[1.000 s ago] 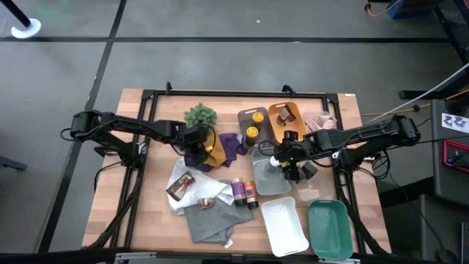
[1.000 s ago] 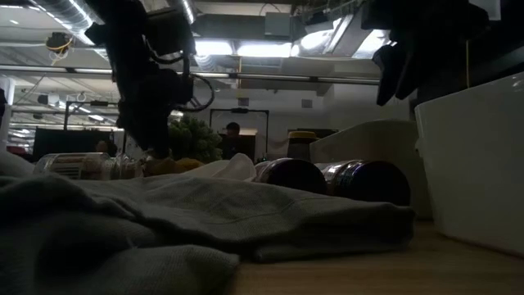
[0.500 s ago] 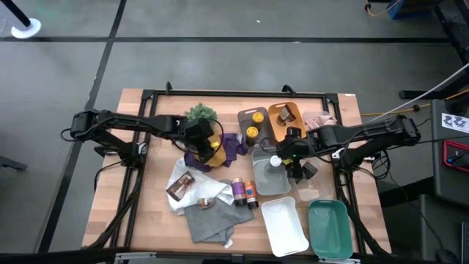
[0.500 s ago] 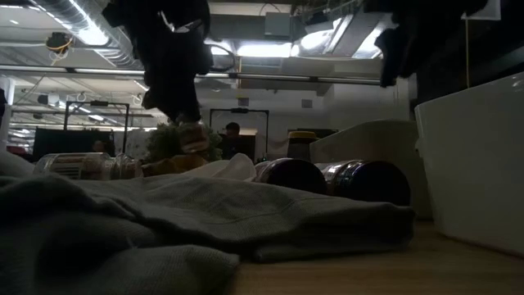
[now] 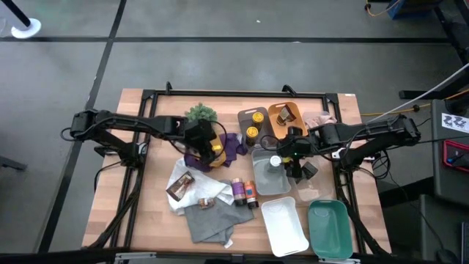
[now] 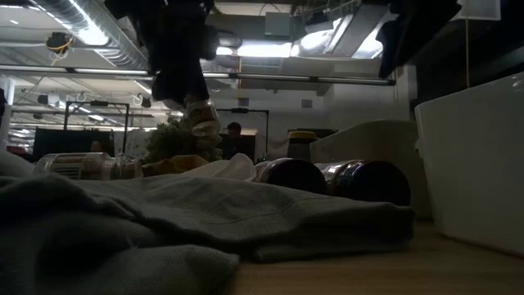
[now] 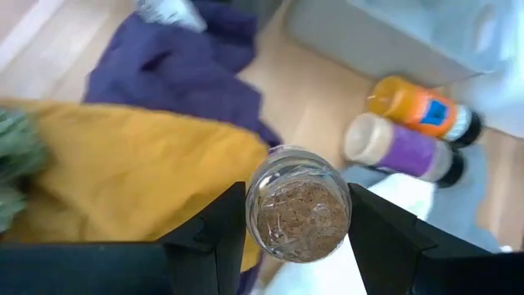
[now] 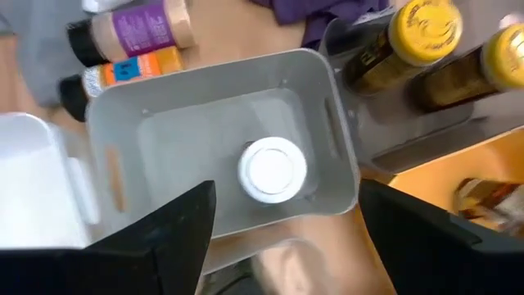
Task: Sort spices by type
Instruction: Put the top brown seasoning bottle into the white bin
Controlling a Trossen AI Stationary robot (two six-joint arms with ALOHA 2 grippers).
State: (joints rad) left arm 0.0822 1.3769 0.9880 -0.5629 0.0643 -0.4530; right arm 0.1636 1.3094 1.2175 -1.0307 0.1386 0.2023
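Now, step in hand: the left pincer (image 7: 299,246) is clamped on a clear jar (image 7: 299,215) of brown spice, lifted above the mustard cloth (image 5: 215,152) near the middle of the desk (image 5: 157,220).
Right pincer: it hangs above the grey tray (image 8: 213,139), fingers apart and empty, right of the desk's middle.
Next move: I judge the jar must go to a tray of its own type; the grey tray holds a white-capped jar (image 8: 273,170).
Left wrist view: shows the grip and the purple-label bottle (image 7: 401,146).
Low view: shows the jar clear of the cloth.
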